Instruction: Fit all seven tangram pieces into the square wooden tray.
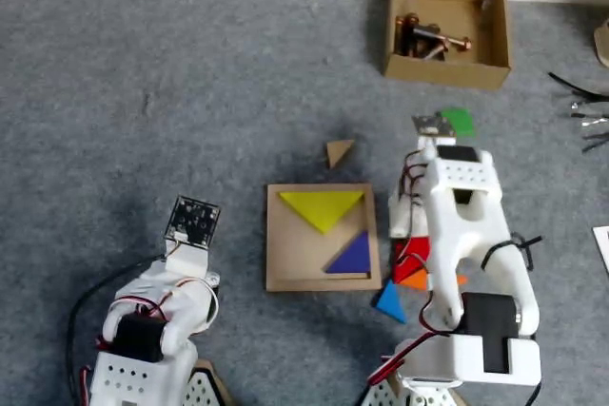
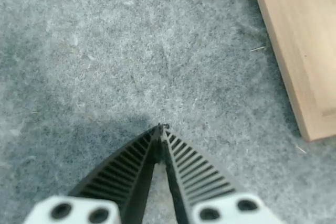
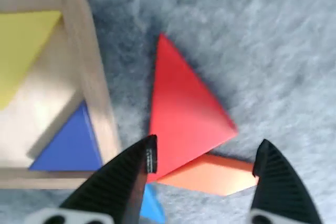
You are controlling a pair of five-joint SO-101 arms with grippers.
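1. The wooden tray (image 1: 274, 235) lies flat on the grey mat (image 1: 143, 92) between the two arms, and two pieces are in it. The yellow triangle (image 1: 322, 206) sits along the far wall with its point aimed back toward the arms. The dark blue triangle (image 1: 352, 256) is tucked into the near corner on the right arm's side
2. The right gripper (image 3: 206, 156) has its jaws spread wide with nothing between them. It hangs over the red triangle (image 3: 184, 108), which lies on the mat just outside the tray's wall. Whether a fingertip touches the piece, I can't tell
3. The orange piece (image 3: 215, 177) lies right against the red triangle's near edge and seems tucked slightly under it. The light blue triangle (image 1: 389, 301) is just beside the tray's near corner
4. The left gripper (image 2: 160, 128) has its jaws pressed together tip to tip, gripping nothing. It is above bare mat, just beside the tray's outer wall
5. A tan triangle (image 1: 338, 150) lies just beyond the tray's far wall, apart from it. The green piece (image 1: 459, 121) is farther out, partly hidden behind the right arm's wrist
6. At the far edge stands a cardboard box (image 1: 445, 68) with metal parts inside
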